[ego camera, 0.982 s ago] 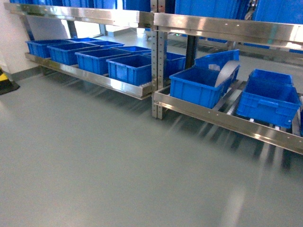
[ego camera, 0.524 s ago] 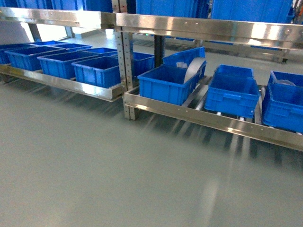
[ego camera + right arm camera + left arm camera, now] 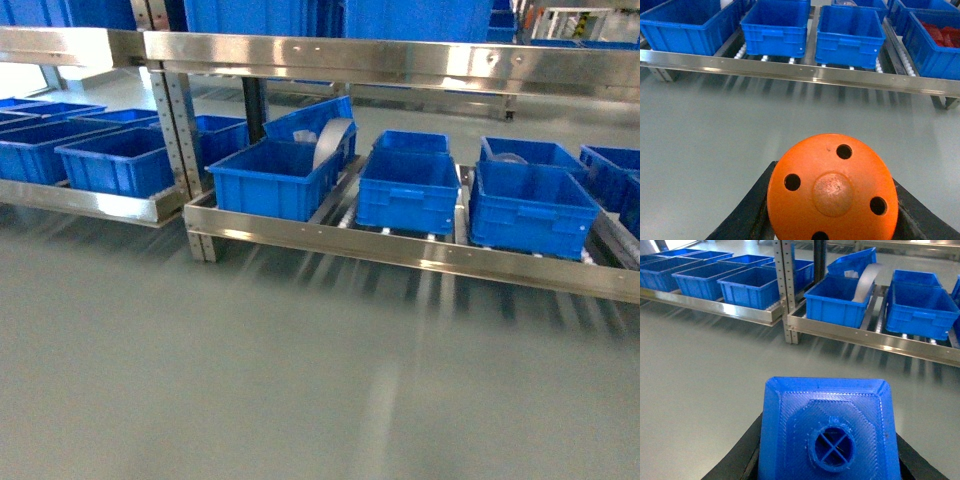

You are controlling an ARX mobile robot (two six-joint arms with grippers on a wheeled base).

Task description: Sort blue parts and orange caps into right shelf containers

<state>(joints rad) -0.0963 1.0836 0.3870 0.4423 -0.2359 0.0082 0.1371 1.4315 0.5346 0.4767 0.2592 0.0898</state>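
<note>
Item: blue part [image 3: 830,435] – clamped in left gripper [image 3: 827,460], black fingers showing at either side of it; knob end faces wrist cam, so long axis runs roughly along the gripper's line, pointing fwd toward the shelf [image 3: 400,248]

Item: orange cap [image 3: 832,187] – clamped in right gripper [image 3: 832,220], flat holed top to cam, axis likewise fwd; "4680" side not visible

Item: right shelf containers – lower tier of right bay, on rollers behind the steel front rail. Head view, L to R: crate w/ a grey-white curved sheet leaning at its back [image 3: 275,178]; middle crate [image 3: 408,190]; third crate [image 3: 530,205]; edge of a further one at frame right [image 3: 612,175]. Right wrist view shows two crates dead ahead [image 3: 775,25] and [image 3: 850,27], plus a crate w/ red pieces [image 3: 940,37] off to the right

Key relation: both loads are carried low, well apart from the shelf, bare grey floor [image 3: 250,390] between. Crates lie fwd of both grippers; right arm lines up w/ the middle crates, left arm w/ the leaning-sheet crate and the upright post [image 3: 787,290] between bays. Judged: still in approach, nothing dropped yet

Clearance: crate mouths open upward, but the upper rail [image 3: 400,60] overhangs them – entry prob. over front rail, under upper rail. Gaps btwn crates narrow; a short drop could land on rollers. Which crate takes which item: cannot tell
</note>
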